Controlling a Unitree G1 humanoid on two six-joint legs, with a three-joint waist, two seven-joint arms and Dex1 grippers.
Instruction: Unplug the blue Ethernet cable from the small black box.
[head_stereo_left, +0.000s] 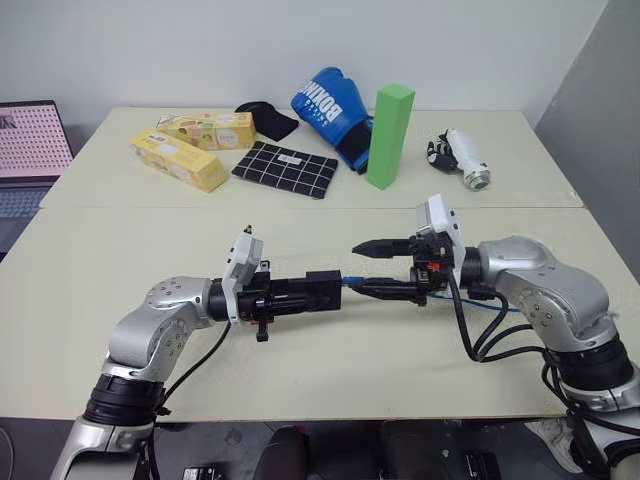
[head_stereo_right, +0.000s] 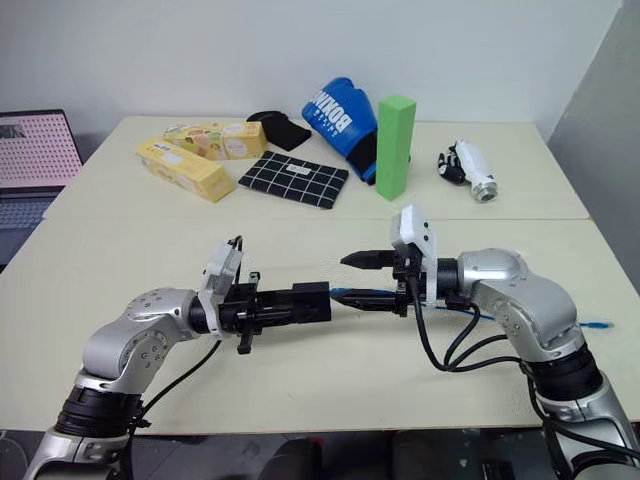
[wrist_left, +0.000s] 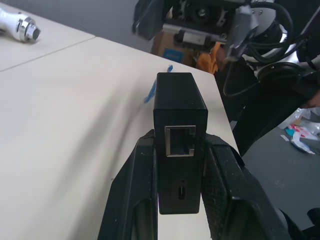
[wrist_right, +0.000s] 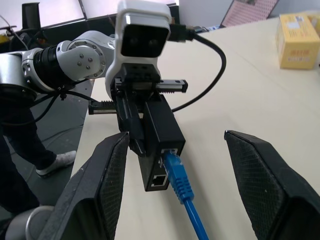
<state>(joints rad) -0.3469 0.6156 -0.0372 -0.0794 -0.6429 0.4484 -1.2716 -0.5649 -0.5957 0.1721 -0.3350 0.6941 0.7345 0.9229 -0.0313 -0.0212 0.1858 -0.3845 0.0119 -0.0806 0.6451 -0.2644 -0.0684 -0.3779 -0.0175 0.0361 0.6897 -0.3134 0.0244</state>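
Observation:
My left gripper (head_stereo_left: 300, 292) is shut on the small black box (head_stereo_left: 322, 288) and holds it level above the table, pointing right. The wrist view has the box (wrist_left: 180, 120) clamped between both fingers (wrist_left: 135, 195), an empty port facing the camera. The blue Ethernet cable (wrist_right: 179, 180) sits plugged into the box's (wrist_right: 160, 135) far end and trails right over the table (head_stereo_right: 598, 325). My right gripper (head_stereo_left: 375, 268) faces the box, open, one finger (head_stereo_left: 382, 247) above the cable and the other beside the plug (head_stereo_left: 352, 283), not clamping it.
At the back of the table (head_stereo_left: 120, 250) stand a green block (head_stereo_left: 390, 135), a blue boxing glove (head_stereo_left: 328, 105), a black grid cloth (head_stereo_left: 285, 168), yellow cartons (head_stereo_left: 180, 158), a black pouch (head_stereo_left: 268, 118) and a white flashlight-like item (head_stereo_left: 462, 158). A laptop (head_stereo_left: 30, 150) sits far left.

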